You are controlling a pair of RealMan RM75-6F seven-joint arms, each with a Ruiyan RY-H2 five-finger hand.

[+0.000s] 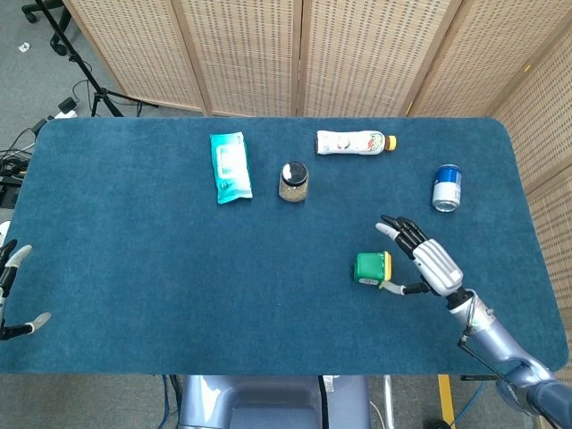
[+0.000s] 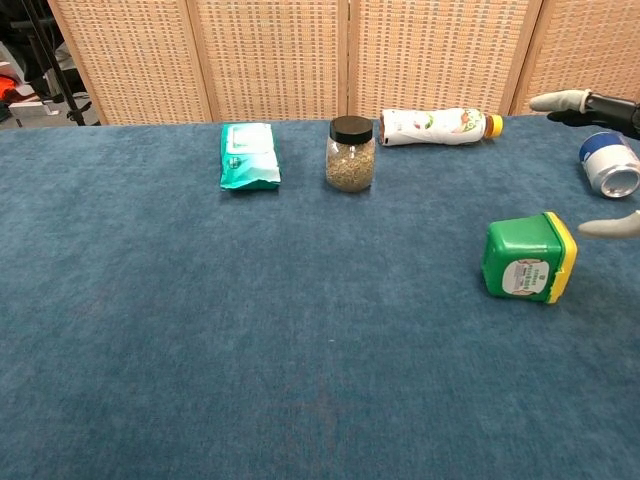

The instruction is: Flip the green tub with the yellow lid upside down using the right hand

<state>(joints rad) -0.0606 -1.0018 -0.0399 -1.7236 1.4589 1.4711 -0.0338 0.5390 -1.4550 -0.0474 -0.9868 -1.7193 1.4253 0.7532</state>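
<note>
One green tub (image 1: 368,266) lies on its side on the blue table (image 1: 134,259), well in front of the seed jar (image 1: 293,181), yellow lid (image 2: 562,257) toward the right hand (image 1: 427,260). That hand is spread and holds nothing, just beside the lid, so the flip looks unfinished.

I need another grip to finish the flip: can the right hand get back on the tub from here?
Probably yes. The right hand is open just beside the tub, which lies on its side, lid toward the hand, with bare cloth between them.
</note>
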